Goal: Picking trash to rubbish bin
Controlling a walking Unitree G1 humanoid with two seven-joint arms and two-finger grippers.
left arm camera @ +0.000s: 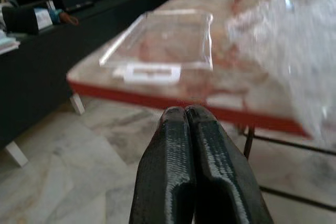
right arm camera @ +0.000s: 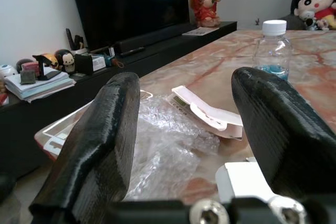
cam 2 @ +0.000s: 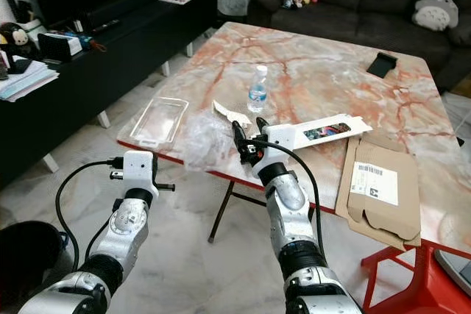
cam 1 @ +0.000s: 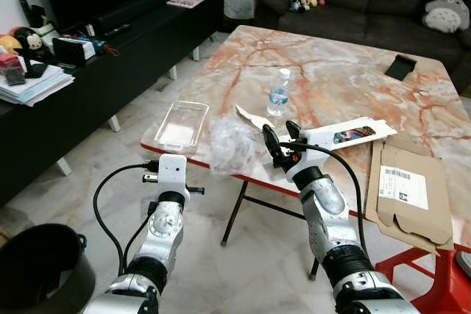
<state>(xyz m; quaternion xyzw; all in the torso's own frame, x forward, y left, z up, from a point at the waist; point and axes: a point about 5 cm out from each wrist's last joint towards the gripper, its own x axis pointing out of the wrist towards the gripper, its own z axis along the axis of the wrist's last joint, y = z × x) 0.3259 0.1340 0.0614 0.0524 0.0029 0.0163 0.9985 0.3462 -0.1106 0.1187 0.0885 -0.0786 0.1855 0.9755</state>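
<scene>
Fingers of my right gripper [cam 1: 282, 136] spread beside crumpled plastic wrap [cam 1: 230, 145]; left gripper [left arm camera: 191, 129] pressed together below table edge [left arm camera: 157, 100].

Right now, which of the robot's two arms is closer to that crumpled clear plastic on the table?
The right. Its tool is open at the table's near edge, right beside the crumpled plastic. The left tool is shut, lower down, off the table over the floor.
</scene>
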